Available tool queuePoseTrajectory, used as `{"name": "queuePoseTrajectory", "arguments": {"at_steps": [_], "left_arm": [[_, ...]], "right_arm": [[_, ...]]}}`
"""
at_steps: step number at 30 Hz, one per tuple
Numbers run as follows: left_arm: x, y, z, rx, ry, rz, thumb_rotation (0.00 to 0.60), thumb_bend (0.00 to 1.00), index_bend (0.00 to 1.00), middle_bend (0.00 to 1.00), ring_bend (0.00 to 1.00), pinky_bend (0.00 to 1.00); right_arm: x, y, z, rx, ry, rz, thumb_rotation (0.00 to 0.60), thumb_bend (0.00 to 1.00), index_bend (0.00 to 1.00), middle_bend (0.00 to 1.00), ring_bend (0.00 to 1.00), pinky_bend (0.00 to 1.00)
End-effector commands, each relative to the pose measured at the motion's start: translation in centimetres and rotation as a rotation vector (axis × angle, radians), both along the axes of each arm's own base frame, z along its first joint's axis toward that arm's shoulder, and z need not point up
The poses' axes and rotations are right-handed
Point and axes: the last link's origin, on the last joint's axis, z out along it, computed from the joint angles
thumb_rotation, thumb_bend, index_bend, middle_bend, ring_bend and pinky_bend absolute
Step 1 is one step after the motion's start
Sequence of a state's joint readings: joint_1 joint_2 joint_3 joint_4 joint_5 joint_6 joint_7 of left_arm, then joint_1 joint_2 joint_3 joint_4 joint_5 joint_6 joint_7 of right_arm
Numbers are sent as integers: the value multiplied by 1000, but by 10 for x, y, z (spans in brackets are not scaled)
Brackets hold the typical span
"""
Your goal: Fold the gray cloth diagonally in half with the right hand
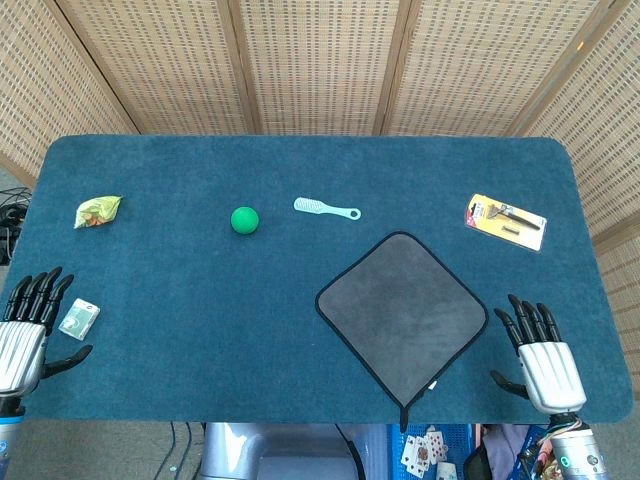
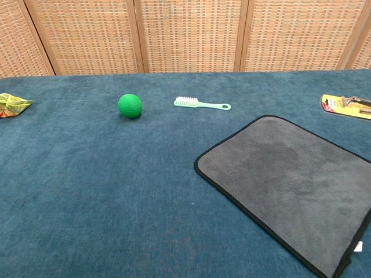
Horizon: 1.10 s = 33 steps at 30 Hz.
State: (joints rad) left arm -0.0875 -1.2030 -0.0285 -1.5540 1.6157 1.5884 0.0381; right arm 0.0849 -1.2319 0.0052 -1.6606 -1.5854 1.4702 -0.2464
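Note:
The gray cloth [image 1: 402,312] with a black border lies flat and unfolded on the blue table, turned like a diamond, its near corner hanging over the front edge. In the chest view the gray cloth [image 2: 293,180] fills the lower right. My right hand [image 1: 540,357] hovers over the table's front right, just right of the cloth's right corner, fingers spread, holding nothing. At the front left my left hand [image 1: 28,332] hovers with fingers apart, empty. Neither hand shows in the chest view.
A green ball [image 1: 245,220] and a pale green brush [image 1: 326,209] lie behind the cloth. A packaged tool [image 1: 506,221] sits back right. A snack bag [image 1: 97,211] is far left, and a small packet [image 1: 79,318] lies beside my left hand.

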Motion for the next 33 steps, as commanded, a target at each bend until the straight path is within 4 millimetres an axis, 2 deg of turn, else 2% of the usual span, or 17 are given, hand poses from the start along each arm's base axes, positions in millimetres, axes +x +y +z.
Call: {"name": "queuePoseTrajectory", "arguments": {"at_steps": [1, 28, 33], "left_arm": [[0, 0, 0, 1, 0, 0, 600, 108, 0, 0, 0, 0], [1, 0, 2, 2, -7, -4, 600, 108, 0, 0, 0, 0], [2, 0, -1, -9, 0, -3, 600, 108, 0, 0, 0, 0]], "right_arm": [[0, 0, 0, 0, 2, 0, 600, 206, 112, 0, 0, 0], [16, 14, -14, 57, -5, 46, 600, 206, 112, 0, 0, 0], [27, 22, -38, 141, -9, 70, 600, 206, 111, 0, 0, 0]]}}
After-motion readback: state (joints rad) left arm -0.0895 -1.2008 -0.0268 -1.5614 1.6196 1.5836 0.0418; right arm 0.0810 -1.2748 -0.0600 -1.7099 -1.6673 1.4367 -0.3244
